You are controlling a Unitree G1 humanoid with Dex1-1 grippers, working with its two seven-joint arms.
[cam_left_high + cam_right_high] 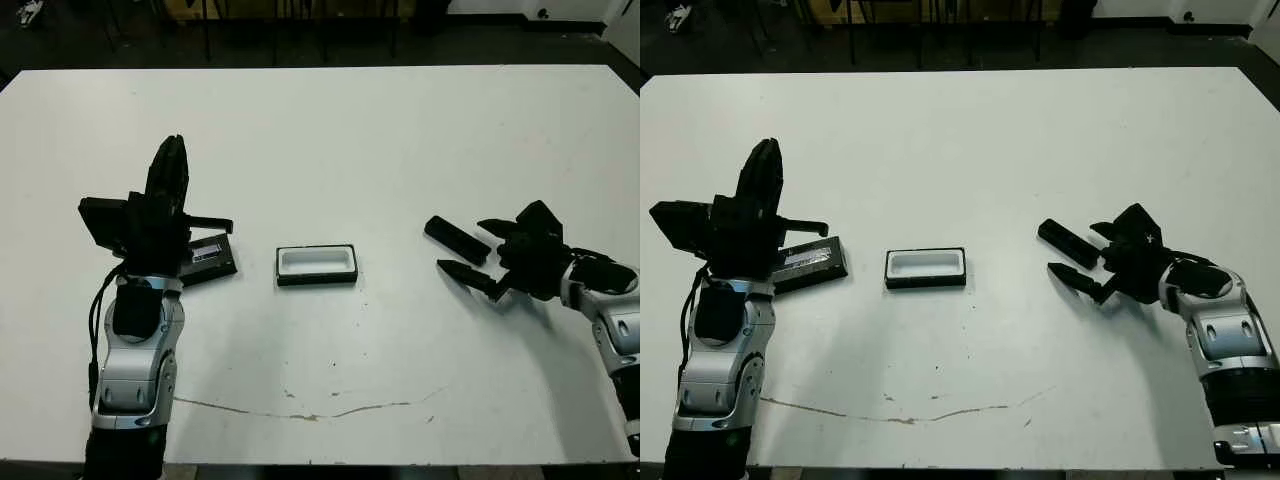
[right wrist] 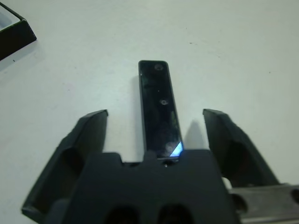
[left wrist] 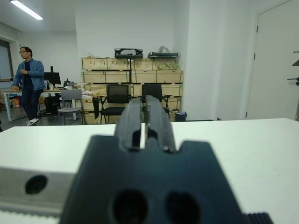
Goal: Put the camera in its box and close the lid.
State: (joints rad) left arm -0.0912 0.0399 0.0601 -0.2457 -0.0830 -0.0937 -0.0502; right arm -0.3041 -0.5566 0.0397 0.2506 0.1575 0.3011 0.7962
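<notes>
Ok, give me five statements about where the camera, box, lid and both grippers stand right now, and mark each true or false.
1. The camera lies on the table between the right gripper's open fingers. True.
2. The box already holds the camera. False: its white recess is empty, and the camera lies off to the robot's right.
3. The lid lies flat beside the box, on the robot's left. True.
4. The left gripper grips the lid. False: its fingers are shut on nothing and point up, away from the table.
5. The lid sits on the box. False: the two lie apart.
</notes>
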